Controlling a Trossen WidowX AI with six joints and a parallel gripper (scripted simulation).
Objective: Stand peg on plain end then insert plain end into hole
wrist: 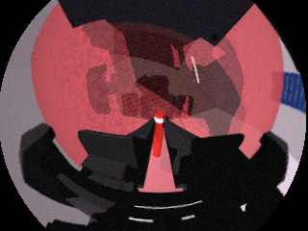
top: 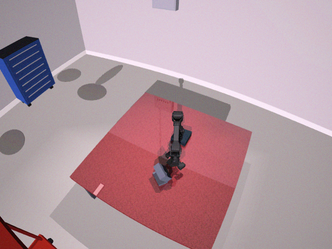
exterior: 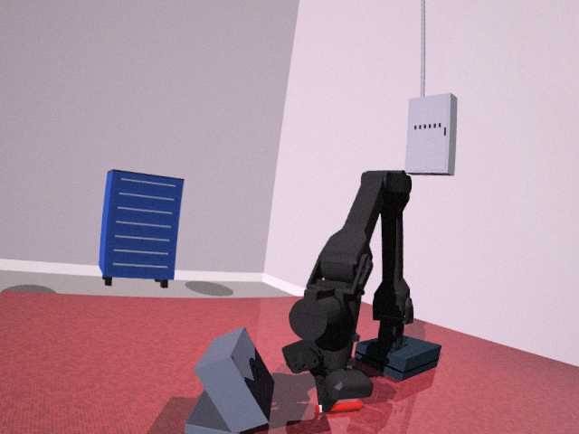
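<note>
The red peg (exterior: 348,406) (wrist: 157,144) lies flat on the table, its white band towards the sloped panel. My gripper (exterior: 327,407) (wrist: 160,122) points down at the table and is shut on the peg close behind the white band, one finger on each side. The grey-blue sloped panel (top: 160,171) (exterior: 229,378) (wrist: 159,12) stands just beyond the banded end. Its hole (exterior: 254,368) shows partly in the shaded face in the exterior view; the wrist view does not show it clearly. In the top view the arm hides the peg.
The red table (top: 128,166) (exterior: 70,350) carries the arm's dark blue base (top: 187,137) (exterior: 411,357) behind the gripper. The panel's upper edge stands close to the gripper's side. A blue drawer cabinet (top: 29,72) (exterior: 142,224) stands away on the floor.
</note>
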